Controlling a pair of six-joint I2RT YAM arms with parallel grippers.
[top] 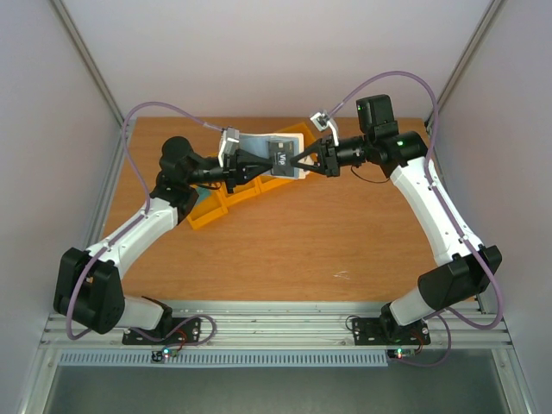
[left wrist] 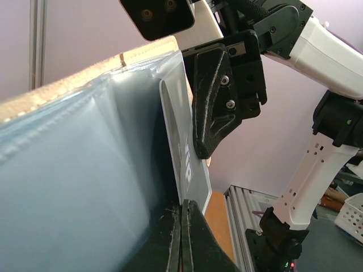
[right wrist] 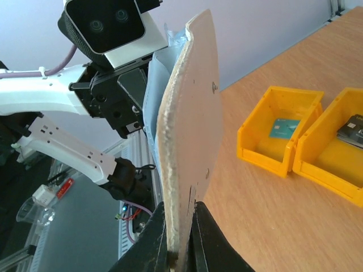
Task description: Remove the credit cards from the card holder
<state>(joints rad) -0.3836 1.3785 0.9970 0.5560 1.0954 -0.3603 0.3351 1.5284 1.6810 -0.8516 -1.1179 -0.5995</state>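
Both grippers hold the card holder (top: 259, 142) in the air above the back of the table. Its pale blue-grey pocket face (left wrist: 85, 170) fills the left wrist view; its cream face (right wrist: 193, 130) stands upright in the right wrist view. My right gripper (top: 304, 161) (right wrist: 182, 226) is shut on the holder's edge. My left gripper (top: 264, 164) (left wrist: 182, 212) is shut on the corner of a dark grey card (top: 280, 156) (left wrist: 191, 170) that sticks partly out of a pocket. A teal card (right wrist: 283, 128) and a dark card (right wrist: 354, 128) lie in yellow bins. Red and blue cards are out of view.
A row of yellow bins (top: 226, 204) lies on the wooden table under the left arm, also in the right wrist view (right wrist: 266, 153). Grey walls enclose the table on three sides. The right arm's finger (left wrist: 218, 107) is close to the card in the left wrist view.
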